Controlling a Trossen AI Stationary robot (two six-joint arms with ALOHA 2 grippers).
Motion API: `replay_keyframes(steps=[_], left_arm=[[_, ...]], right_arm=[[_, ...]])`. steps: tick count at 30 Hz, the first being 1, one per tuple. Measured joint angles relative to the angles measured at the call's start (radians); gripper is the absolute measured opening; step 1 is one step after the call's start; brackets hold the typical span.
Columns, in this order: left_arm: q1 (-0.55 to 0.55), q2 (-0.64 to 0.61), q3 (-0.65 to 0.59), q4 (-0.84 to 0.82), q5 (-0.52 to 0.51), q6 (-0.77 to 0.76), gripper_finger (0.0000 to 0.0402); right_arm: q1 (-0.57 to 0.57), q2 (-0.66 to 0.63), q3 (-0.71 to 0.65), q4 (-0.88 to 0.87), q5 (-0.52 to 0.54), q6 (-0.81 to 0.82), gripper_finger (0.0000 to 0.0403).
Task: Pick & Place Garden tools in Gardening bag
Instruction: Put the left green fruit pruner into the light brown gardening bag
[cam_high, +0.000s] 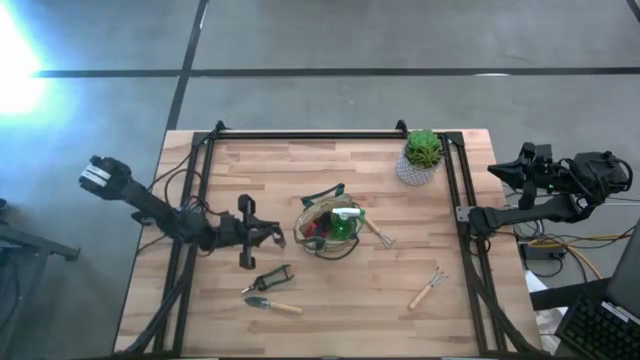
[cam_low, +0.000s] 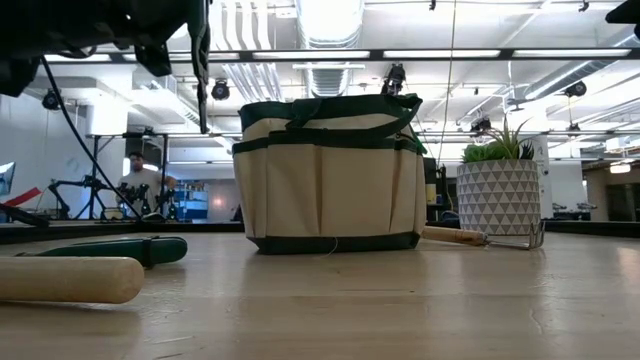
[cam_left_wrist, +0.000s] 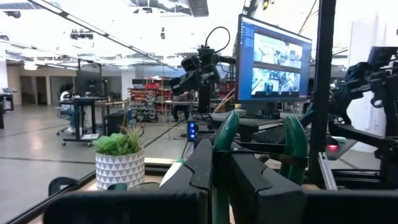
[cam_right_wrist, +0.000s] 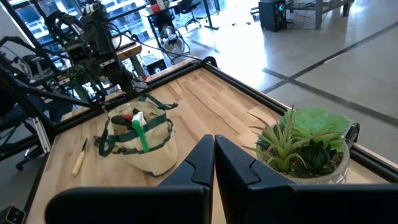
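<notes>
— Beige gardening bag (cam_high: 330, 230) sits just ahead of the left hand (cam_high: 272, 236), standing open, with a green spray bottle inside.
— Advancing could shove the bag; remaining garden tools (cam_high: 270, 292) lie beside it.

Robotics lab: monitor (cam_left_wrist: 273, 59), robot rigs (cam_right_wrist: 93, 37), workbenches (cam_left_wrist: 87, 102).

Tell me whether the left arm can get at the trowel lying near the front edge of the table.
Probably yes. The left gripper is shut beside the gardening bag, and the trowel lies just in front of it on open table; only the pruners lie between, low and flat.
</notes>
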Motion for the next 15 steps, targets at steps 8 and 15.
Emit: replay_keyframes(steps=[8, 15], left_arm=[[0.026, 0.0, 0.001, 0.025, 0.016, 0.006, 0.0025], [0.072, 0.056, 0.012, 0.091, 0.014, -0.019, 0.0025]], right_arm=[[0.0, 0.0, 0.0, 0.0, 0.0, 0.0, 0.0008], [0.0, 0.0, 0.0, 0.0, 0.0, 0.0, 0.0008]])
